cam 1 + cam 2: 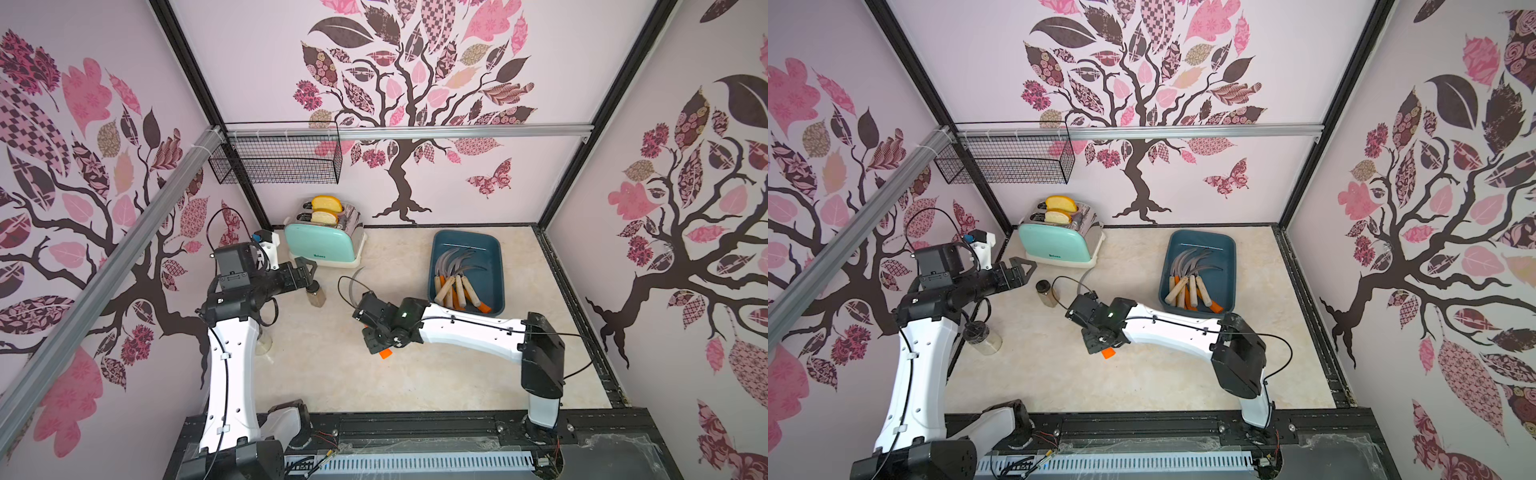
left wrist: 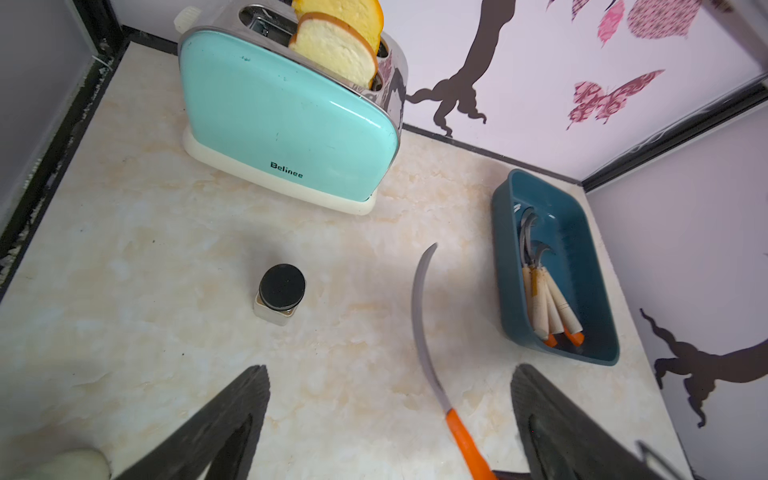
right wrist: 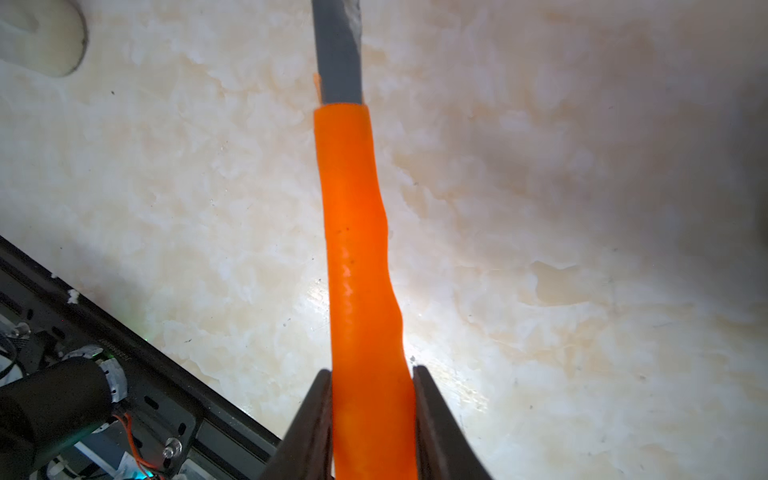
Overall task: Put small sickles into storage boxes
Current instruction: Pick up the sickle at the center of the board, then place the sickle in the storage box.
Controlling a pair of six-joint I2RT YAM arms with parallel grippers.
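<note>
Clamped between the right fingers (image 3: 436, 424): the glossy orange handle of one small sickle (image 3: 357, 249), curved grey blade ahead, over the marbled tabletop (image 1: 415, 374) left of the teal plastic tray (image 1: 482, 257). Right arm (image 1: 469, 328) low, elbow bent before the tray. Left fingers (image 2: 216, 419) ribbed, spread wide, empty, farther left of the tray. Inside the tray: fanned sickles (image 1: 451, 286), wood and orange handles.

In both top views the wrist hides the right tool (image 3: 372, 372) and most of the handle of the sickle (image 1: 386, 353), the right wrist view cuts off its blade, and the lower sickles (image 1: 455, 291) in the tray (image 1: 492, 289) are too covered to count.
</note>
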